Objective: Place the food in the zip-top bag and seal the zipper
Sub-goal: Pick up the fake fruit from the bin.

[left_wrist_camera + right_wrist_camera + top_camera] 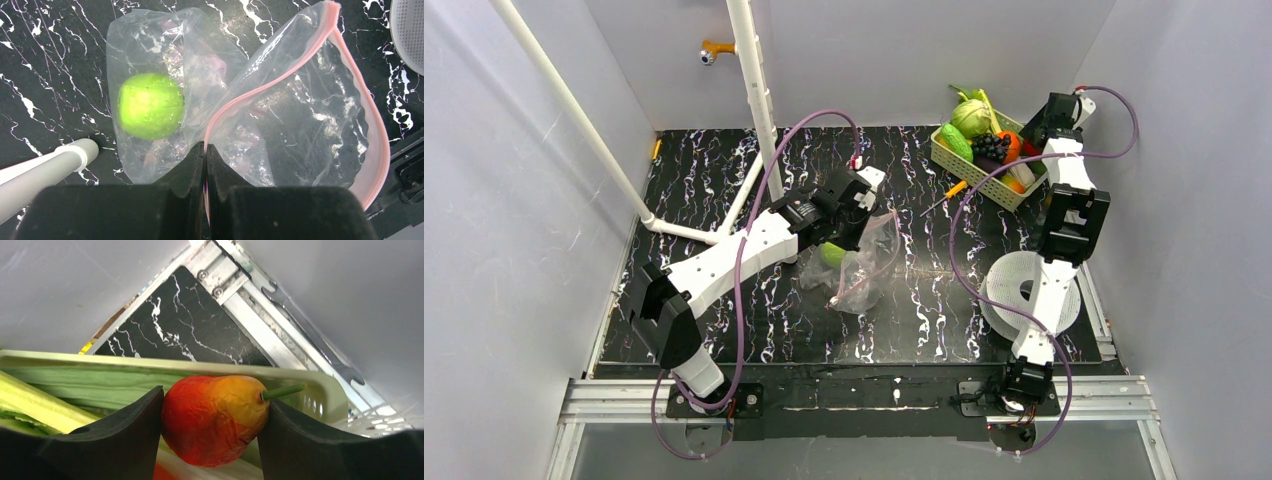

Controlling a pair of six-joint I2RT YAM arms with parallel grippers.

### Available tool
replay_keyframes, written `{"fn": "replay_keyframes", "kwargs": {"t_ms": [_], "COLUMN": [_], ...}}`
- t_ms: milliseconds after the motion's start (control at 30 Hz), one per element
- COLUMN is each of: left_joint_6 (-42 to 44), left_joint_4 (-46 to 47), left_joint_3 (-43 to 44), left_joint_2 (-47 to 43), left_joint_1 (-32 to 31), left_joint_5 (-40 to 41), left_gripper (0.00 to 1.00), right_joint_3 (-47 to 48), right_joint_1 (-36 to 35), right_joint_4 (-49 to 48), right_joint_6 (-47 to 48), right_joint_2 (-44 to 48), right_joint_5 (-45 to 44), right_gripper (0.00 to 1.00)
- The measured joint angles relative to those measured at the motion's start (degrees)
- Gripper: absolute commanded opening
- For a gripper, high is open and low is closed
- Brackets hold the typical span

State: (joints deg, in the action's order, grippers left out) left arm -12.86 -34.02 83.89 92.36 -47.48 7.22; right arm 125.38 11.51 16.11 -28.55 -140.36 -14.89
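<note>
Red-orange fruit (pixel 212 420) underside off-frame

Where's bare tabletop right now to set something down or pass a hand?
Free: near strip between the zip-top bag and the front rail; far middle between the white pipe and the basket. Crowded: basket corner, right claw on the orange fruit; centre, left claw pinching the bag.

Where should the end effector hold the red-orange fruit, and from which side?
Grip the red-orange fruit across its round middle from above, a finger each side, as the right end effector stands. Its green stem is thin, and the basket wall probably blocks side approaches.
</note>
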Motion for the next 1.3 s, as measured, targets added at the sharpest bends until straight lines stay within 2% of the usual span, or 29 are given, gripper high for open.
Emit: {"fn": "replay_keyframes", "kwargs": {"t_ms": [133, 200, 433, 900, 1300], "left_joint_6": [0.0, 0.02, 0.14, 0.24, 0.17], "left_joint_4": [-0.42, -0.48, -0.76, -0.86, -0.92], "left_joint_3": [0.05, 0.07, 0.13, 0.27, 0.29], "left_joint_2": [0.23, 0.23, 0.23, 0.23, 0.23], "left_joint_1": [0.0, 0.0, 0.0, 0.0, 0.0], "left_joint_5": [0.08, 0.24, 1.03, 1.35, 0.92], "left_gripper": [0.0, 0.0, 0.0, 0.0, 0.0], "right_joint_3": [-9.03, -13.33, -20.33, -50.32, -67.28], "right_joint_1": [0.06, 0.07, 0.07, 0.07, -0.93], "right_joint_4": [-4.85, -5.88, -7.04, -22.26, -29.83], "right_joint_6": [-3.74, -5.52, -10.89, -20.58, -25.33], "right_joint_2": [4.55, 7.34, 13.4, 35.86, 53.04], "right_joint_5": [0.98, 2.04, 5.61, 14.44, 22.32], "right_gripper": [0.06, 0.02, 0.01, 0.01, 0.01]}}
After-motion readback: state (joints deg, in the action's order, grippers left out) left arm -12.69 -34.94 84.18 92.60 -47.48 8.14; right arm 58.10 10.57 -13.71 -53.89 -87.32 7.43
